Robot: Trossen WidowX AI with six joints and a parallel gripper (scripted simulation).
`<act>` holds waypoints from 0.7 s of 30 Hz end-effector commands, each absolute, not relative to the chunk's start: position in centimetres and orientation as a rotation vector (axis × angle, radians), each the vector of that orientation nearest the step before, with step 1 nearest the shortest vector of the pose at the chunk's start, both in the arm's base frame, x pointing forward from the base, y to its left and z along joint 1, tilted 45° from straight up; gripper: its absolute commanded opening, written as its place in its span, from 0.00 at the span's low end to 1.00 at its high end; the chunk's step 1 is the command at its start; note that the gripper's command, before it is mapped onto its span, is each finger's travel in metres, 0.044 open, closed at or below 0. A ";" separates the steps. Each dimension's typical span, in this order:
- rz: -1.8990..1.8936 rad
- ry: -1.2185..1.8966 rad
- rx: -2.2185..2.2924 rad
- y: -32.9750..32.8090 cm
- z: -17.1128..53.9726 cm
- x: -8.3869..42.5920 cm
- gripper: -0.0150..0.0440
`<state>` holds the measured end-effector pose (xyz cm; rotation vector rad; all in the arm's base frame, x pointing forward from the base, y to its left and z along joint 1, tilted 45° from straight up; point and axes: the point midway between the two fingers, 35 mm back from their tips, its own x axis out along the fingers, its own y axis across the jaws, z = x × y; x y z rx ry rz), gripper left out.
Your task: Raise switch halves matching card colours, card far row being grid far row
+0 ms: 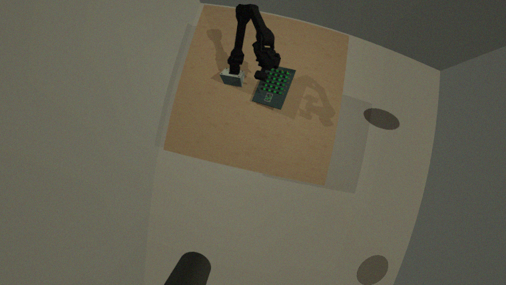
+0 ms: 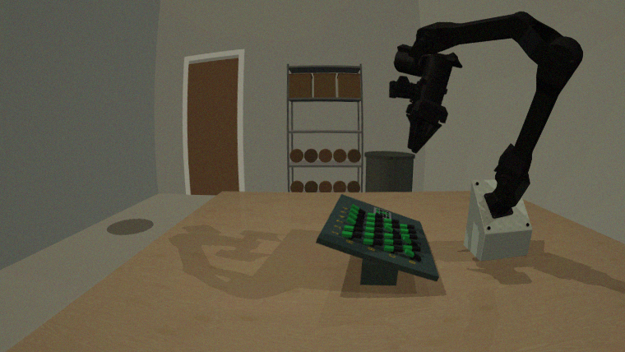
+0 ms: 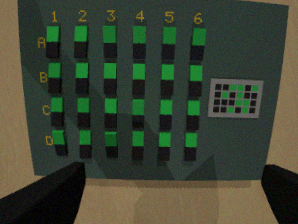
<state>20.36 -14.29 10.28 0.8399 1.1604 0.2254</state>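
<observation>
The dark teal panel (image 1: pixel 259 100) (image 2: pixel 423 270) (image 3: pixel 245 40) stands tilted on a block, with switches in rows A to D and columns 1 to 6. Each switch has a green far half and a dark near half; which half is raised I cannot tell reliably. The small card (image 1: pixel 268 96) (image 2: pixel 382 212) (image 3: pixel 236 98) shows green at A3, A4, A6, B2, B4, C4, C5, D3 and D5; its other squares are dark. My gripper (image 2: pixel 414 150) (image 3: pixel 175 173) is open and empty, well above the panel, its fingers at the lower corners of the wrist view.
The arm's pale base (image 1: pixel 232 78) (image 2: pixel 498 243) stands on the wooden table (image 1: pixel 248 141) (image 2: pixel 262 319) beside the panel's near side. Arm shadows fall across the table and panel. A shelf rack (image 2: pixel 324 99) and a grey bin (image 2: pixel 389 173) are in the background, beyond the table.
</observation>
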 end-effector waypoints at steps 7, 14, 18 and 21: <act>0.231 1.174 0.836 -13.2 5.1 28.4 0.62; 0.241 1.177 0.838 -12.2 3.6 30.6 0.31; 0.253 1.198 0.838 -10.4 1.3 32.0 0.25; 0.253 1.198 0.838 -10.4 1.3 32.0 0.25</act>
